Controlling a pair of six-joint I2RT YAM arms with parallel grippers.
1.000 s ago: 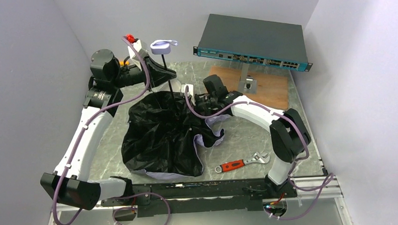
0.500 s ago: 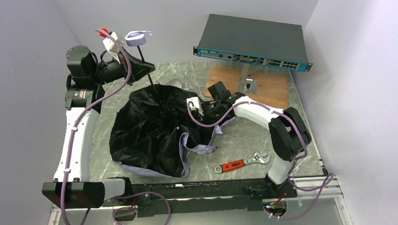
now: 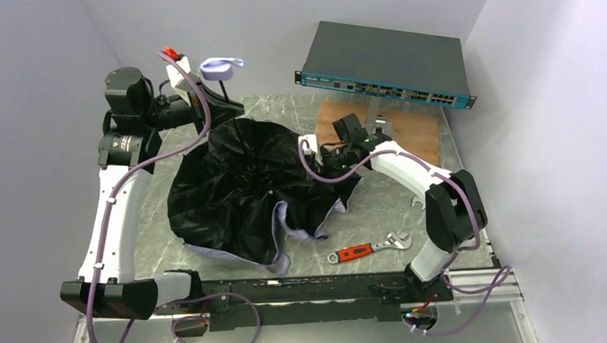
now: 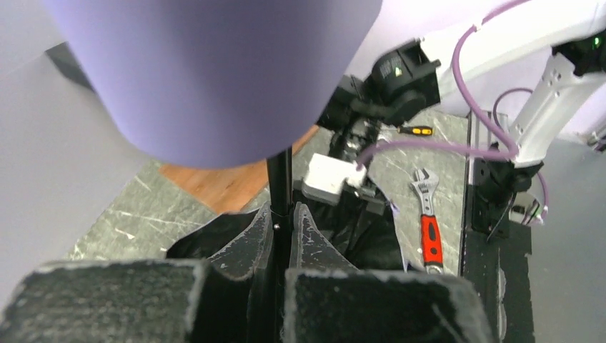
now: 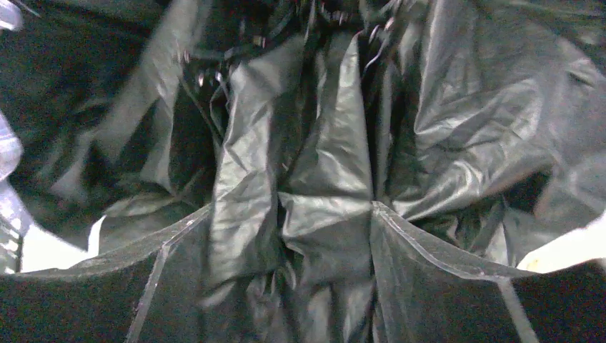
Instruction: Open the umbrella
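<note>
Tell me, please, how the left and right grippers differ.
The left gripper is shut on the shaft; the right gripper stands open. The left gripper is held high, below the handle; the right gripper sits low, black canopy between its fingers. Both are at the umbrella.

The grey marbled table [image 3: 378, 207] carries the umbrella [image 3: 232, 189], its black canopy slack, a red-handled wrench [image 3: 368, 248] near the front, and a wooden board [image 3: 413, 126] at the rear right.

left gripper [image 4: 281, 223] clamped tight on thin black umbrella shaft [image 4: 279, 179], just under lavender handle [image 4: 214, 71] filling frame above fingertips. black canopy fabric [image 4: 357, 239] bunched beyond fingers. red-handled wrench [image 4: 429, 232] on table [image 4: 400, 171] ahead-right. right arm [image 4: 543, 93] farther ahead-right.
</note>
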